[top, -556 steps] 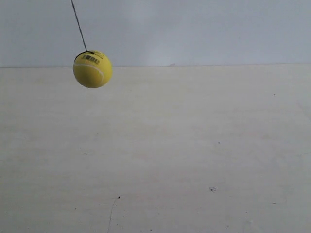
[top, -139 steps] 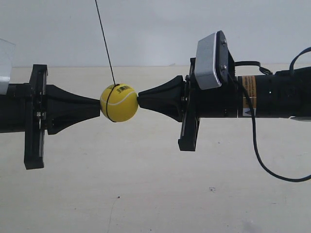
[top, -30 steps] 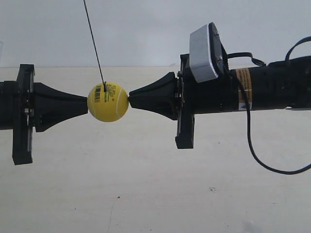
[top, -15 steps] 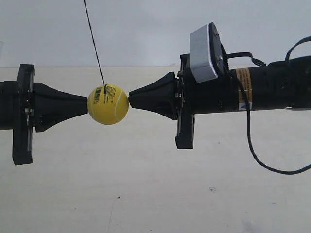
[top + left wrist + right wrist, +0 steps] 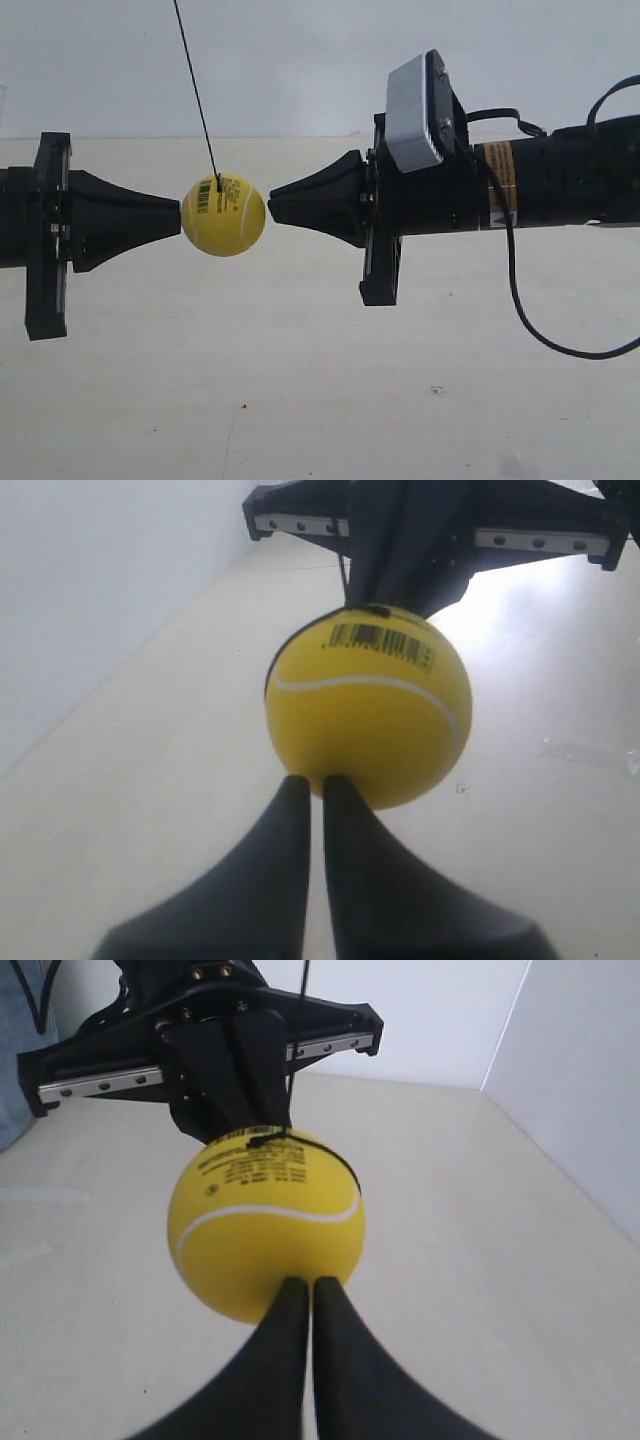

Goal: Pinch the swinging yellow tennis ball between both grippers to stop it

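Observation:
The yellow tennis ball [image 5: 223, 214] hangs on a thin dark string [image 5: 197, 92] between two black cone-shaped grippers that point at each other. The gripper on the arm at the exterior view's left [image 5: 178, 218] presses its tip against the ball's side. The gripper on the arm at the exterior view's right [image 5: 271, 205] has its tip at the ball's other side, a hair off. In the left wrist view my left gripper [image 5: 313, 780] is shut, tips against the ball [image 5: 367, 720]. My right gripper [image 5: 312, 1282] is shut too, a hair off the ball [image 5: 265, 1230].
A pale tabletop [image 5: 320, 380] lies below, with a white wall [image 5: 300, 60] behind. A grey-white camera box [image 5: 412, 100] and a looping black cable [image 5: 530, 320] ride on the arm at the exterior view's right. Each wrist view shows the opposite arm's flat flange [image 5: 300, 525] [image 5: 100, 1080].
The gripper at the exterior view's right has drawn back very slightly from the ball and its camera box has tilted a little. The ball has barely shifted.

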